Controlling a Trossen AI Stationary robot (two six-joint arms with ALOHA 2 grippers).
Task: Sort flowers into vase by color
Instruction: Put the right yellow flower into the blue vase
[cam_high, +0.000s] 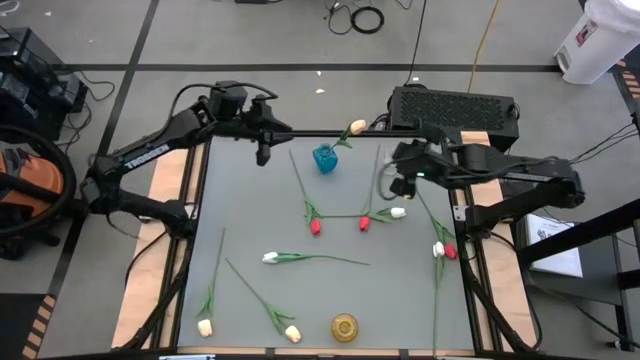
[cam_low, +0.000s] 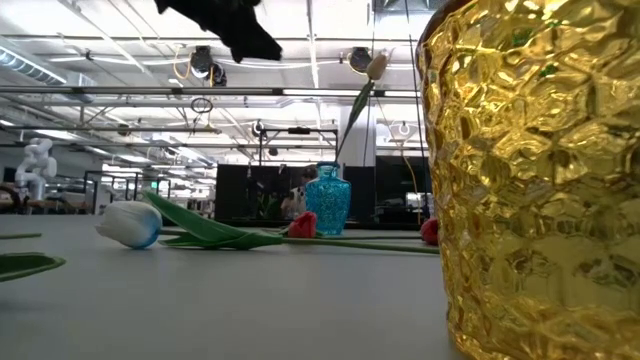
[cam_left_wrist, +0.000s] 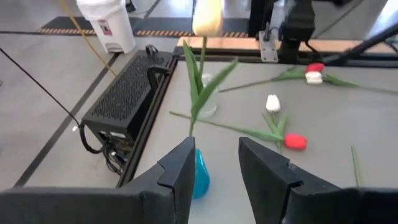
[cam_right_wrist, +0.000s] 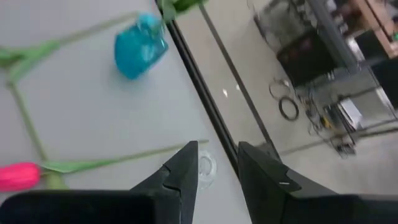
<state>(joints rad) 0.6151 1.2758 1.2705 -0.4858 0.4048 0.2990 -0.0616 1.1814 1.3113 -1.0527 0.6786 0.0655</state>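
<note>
With one cream tulip (cam_high: 356, 128) standing in the blue vase (cam_high: 325, 159), I back my empty, parted left gripper (cam_left_wrist: 212, 163) straight off, while the right gripper (cam_right_wrist: 216, 163), apparently empty too, hovers by the clear vase (cam_high: 385, 183).

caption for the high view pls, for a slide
Cream tulip standing in the blue vase, other tulips scattered on the table, gold vase at the near edge.
</note>
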